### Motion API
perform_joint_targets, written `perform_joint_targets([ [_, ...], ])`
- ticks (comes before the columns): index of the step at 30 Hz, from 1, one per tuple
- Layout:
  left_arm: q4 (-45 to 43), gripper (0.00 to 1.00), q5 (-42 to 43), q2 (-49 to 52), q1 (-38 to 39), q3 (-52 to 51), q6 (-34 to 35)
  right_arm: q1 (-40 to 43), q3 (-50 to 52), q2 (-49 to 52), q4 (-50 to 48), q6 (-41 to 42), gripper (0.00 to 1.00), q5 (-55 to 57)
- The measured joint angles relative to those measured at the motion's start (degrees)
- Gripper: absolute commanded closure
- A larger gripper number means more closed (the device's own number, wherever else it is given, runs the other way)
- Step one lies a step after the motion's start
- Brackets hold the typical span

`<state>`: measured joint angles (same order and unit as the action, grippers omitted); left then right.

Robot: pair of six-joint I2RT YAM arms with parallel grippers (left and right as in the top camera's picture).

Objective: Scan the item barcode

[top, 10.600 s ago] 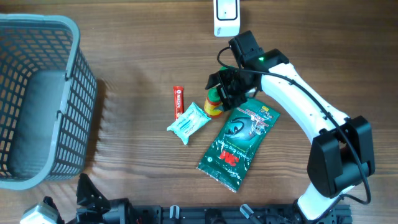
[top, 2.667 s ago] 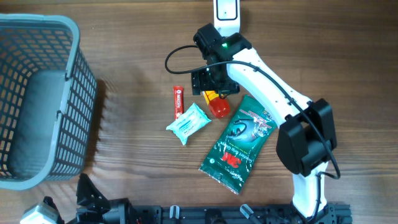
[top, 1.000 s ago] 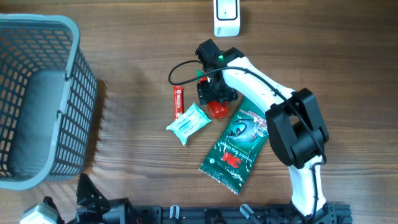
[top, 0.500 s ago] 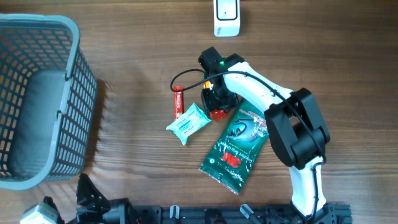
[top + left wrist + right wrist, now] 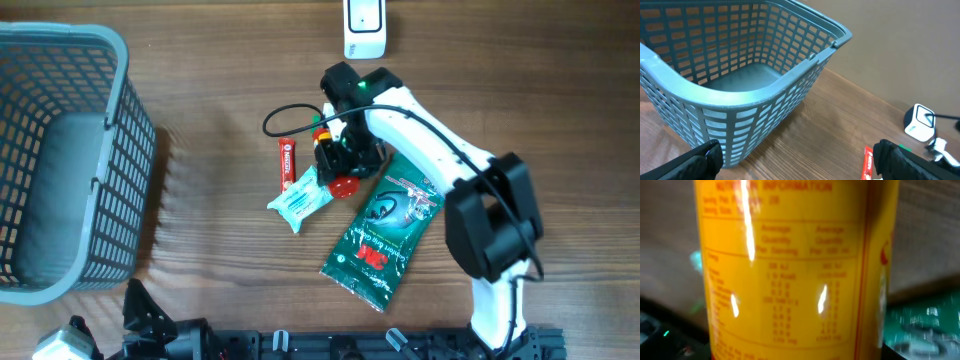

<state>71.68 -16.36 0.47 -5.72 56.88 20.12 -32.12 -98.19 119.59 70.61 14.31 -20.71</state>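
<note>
The item is a yellow bottle with a green cap [image 5: 345, 184], and my right gripper [image 5: 340, 156] is shut on it at the middle of the table. In the right wrist view the bottle's [image 5: 790, 270] yellow nutrition label fills the frame, and no barcode shows on this side. The white scanner [image 5: 363, 25] stands at the far edge, beyond the gripper, and appears again as the scanner [image 5: 920, 122] in the left wrist view. My left gripper [image 5: 800, 160] hangs open near the front left, holding nothing.
A grey mesh basket [image 5: 60, 160] fills the left side. A red stick sachet [image 5: 287, 163] and a white-green wipes pack [image 5: 302, 198] lie left of the bottle. A green pouch [image 5: 385, 230] lies to its right, under the right arm.
My right gripper has closed round the bottle and shifted slightly toward the front with it; the red base now points toward the front. The left arm has not moved.
</note>
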Motion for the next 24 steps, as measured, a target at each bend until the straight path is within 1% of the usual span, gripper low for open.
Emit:
perform_joint_targets([
  [8,0.0,0.0,0.0,0.0,0.0,0.0,0.0,0.0,-0.6,-15.2,9.0,-1.2,0.68,-1.8],
  [14,0.0,0.0,0.0,0.0,0.0,0.0,0.0,0.0,-0.6,-20.5,14.9,-1.2,0.68,-2.0],
  [18,0.0,0.0,0.0,0.0,0.0,0.0,0.0,0.0,-0.6,-22.6,17.6,-1.4,0.66,-2.3],
  [21,0.0,0.0,0.0,0.0,0.0,0.0,0.0,0.0,-0.6,-23.1,17.7,-5.0,0.66,-6.5],
  [24,0.0,0.0,0.0,0.0,0.0,0.0,0.0,0.0,-0.2,-23.1,17.0,-12.9,0.67,-14.6],
])
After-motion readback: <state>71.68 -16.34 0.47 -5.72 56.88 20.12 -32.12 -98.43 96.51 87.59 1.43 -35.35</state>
